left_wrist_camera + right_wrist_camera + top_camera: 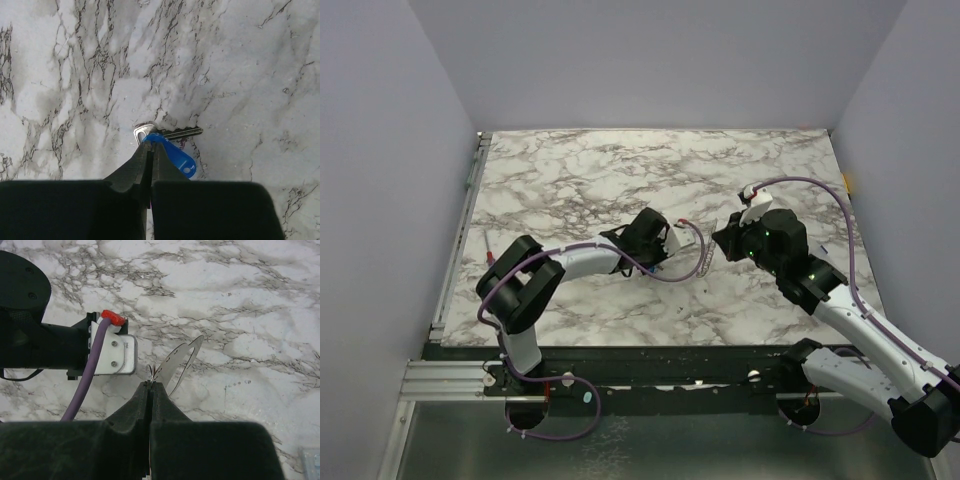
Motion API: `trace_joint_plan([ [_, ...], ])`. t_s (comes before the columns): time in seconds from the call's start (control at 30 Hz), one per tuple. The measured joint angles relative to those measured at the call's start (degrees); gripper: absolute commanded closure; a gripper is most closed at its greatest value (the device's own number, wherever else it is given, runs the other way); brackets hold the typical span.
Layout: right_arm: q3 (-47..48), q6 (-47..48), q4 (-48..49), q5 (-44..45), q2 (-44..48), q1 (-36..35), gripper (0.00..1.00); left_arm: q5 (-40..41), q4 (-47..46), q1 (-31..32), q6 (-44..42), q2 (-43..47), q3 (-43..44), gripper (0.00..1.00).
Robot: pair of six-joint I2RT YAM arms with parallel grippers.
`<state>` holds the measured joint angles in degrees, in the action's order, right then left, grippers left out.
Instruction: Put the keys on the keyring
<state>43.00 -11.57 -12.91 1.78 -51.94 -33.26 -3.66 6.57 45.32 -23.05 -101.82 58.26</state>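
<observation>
The left gripper (148, 145) has its fingers pinched together, seemingly on the edge of the blue head among the keys (175, 156). These lie right at its tips on the marble table (250, 75), with a silver head and a dark blade just beyond. The right gripper (150, 385) is clamped on the keyring (196, 346), whose wire loop juts ahead and rightward. Both things are gripped, but no key is threaded yet, so the joining itself remains.

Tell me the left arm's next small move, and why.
Probably lift the keys off the marble toward the keyring: the left gripper looks shut on them where they lie, and the right gripper holds the keyring ready.
</observation>
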Motion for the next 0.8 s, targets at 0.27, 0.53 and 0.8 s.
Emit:
trace_joint_plan([
  [0.27,0.0,0.0,0.0,-1.7,0.0,0.0,0.99,-6.0,3.9,-2.0,2.2,4.0,0.2,1.0],
  [0.53,0.0,-0.2,0.0,-5.6,-0.2,0.0,0.99,-11.3,5.1,-4.2,8.1,12.3,0.1,1.0],
  [0.8,1.6,0.7,0.6,-10.2,-1.8,0.0,0.99,-15.4,5.7,-5.0,15.4,21.2,-2.1,1.0],
])
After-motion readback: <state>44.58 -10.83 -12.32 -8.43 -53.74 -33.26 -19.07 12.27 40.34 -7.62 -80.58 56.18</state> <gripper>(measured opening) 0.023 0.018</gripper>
